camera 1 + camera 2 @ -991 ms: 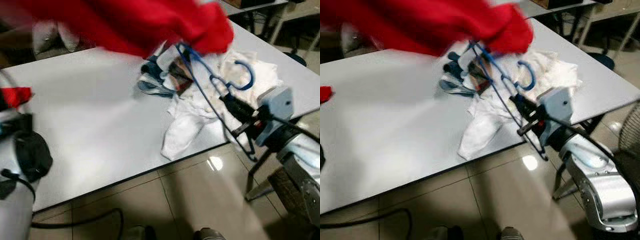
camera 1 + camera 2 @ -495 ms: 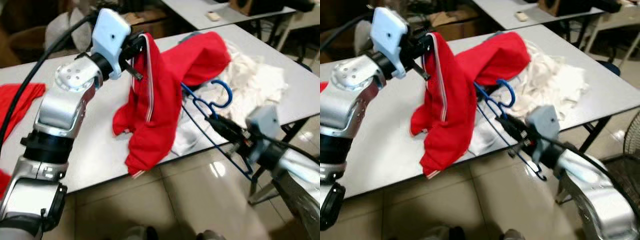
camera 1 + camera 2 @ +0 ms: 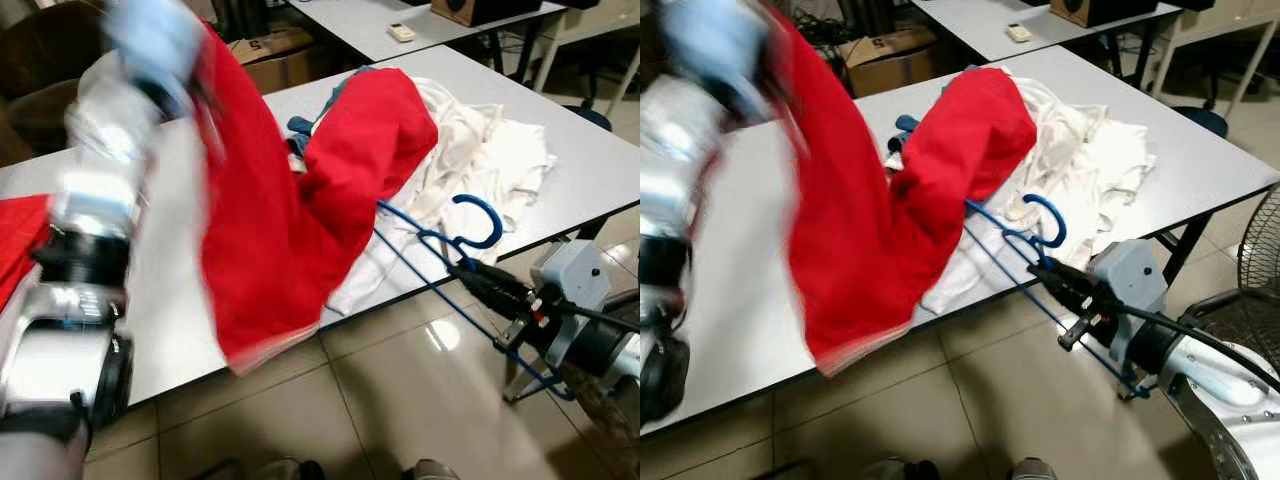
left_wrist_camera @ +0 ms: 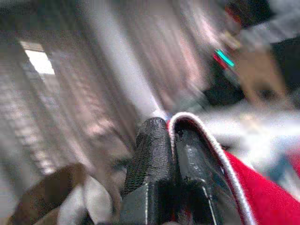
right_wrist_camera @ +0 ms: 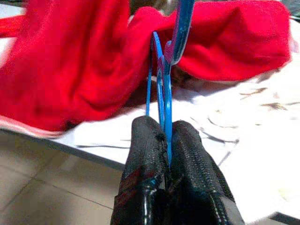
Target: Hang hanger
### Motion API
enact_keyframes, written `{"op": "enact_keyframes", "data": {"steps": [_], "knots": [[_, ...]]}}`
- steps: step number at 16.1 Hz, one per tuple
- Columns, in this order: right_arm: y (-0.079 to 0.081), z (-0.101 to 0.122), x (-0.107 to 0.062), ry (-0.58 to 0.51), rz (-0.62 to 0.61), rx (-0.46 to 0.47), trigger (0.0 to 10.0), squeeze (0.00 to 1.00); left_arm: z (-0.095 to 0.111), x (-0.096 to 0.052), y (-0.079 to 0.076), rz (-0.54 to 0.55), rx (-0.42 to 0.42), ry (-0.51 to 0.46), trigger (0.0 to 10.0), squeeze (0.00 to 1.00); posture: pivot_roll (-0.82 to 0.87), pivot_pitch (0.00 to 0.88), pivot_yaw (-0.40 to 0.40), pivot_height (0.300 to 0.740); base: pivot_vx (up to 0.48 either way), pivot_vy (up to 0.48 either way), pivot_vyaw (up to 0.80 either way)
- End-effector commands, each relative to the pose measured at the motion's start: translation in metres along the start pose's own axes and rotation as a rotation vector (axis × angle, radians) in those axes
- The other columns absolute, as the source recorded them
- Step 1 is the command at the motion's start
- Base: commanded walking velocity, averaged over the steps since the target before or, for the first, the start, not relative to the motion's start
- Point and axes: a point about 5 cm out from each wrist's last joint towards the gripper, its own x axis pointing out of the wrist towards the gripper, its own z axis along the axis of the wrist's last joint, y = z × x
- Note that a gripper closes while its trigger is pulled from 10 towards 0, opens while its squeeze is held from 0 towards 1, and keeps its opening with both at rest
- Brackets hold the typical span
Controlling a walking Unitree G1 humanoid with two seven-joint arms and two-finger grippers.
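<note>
The right pincer (image 5: pixel 167 140) is clamped on the blue hanger (image 3: pixel 1025 245), holding it just off the desk (image 3: pixel 1200 160) edge, its hook over the white clothes (image 3: pixel 1090 165). The left pincer (image 4: pixel 168 140), raised high and blurred, grips the white-trimmed edge of the red garment (image 3: pixel 290 210), which drapes down past the desk's front edge and partly covers the hanger's far end.
</note>
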Motion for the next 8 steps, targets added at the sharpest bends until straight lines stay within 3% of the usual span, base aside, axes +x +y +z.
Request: {"op": "enact_keyframes", "data": {"steps": [1,2,3,4,6,7,8], "knots": [[-0.005,0.005,0.005,-0.021,-0.044,-0.018,10.0,0.00,0.025,-0.003,0.058,0.346,-0.006,-0.124,0.0,0.00,-0.21,0.049,0.178,0.740,0.000,0.000,0.00],[-0.006,0.006,0.007,-0.027,-0.053,-0.017,10.0,0.00,0.035,-0.008,0.078,0.467,0.034,-0.179,0.0,0.00,-0.20,0.050,0.172,0.740,0.000,0.000,0.00],[-0.005,0.007,0.010,-0.043,-0.050,-0.008,10.0,0.00,0.059,-0.022,0.112,0.663,0.125,-0.301,0.0,0.00,-0.19,0.049,0.162,0.740,0.000,0.000,0.00],[-0.004,0.010,0.013,-0.068,-0.035,0.017,10.0,0.00,0.068,-0.024,0.115,0.632,0.125,-0.347,0.0,0.00,-0.19,0.049,0.162,0.740,0.000,0.000,0.00],[-0.003,0.012,0.026,-0.106,-0.005,0.046,10.0,0.00,0.060,-0.013,0.078,0.381,0.034,-0.331,0.0,0.00,-0.18,0.049,0.150,0.740,0.000,0.000,0.00],[-0.005,0.012,0.043,-0.126,0.027,0.031,10.0,0.00,0.059,-0.013,0.056,0.265,-0.010,-0.364,0.0,0.00,-0.18,0.049,0.146,0.740,0.000,0.000,0.00],[-0.005,0.013,0.052,-0.135,0.042,0.021,10.0,0.00,0.059,-0.013,0.047,0.226,-0.031,-0.385,0.0,0.00,-0.18,0.049,0.146,0.740,0.000,0.000,0.00]]}}
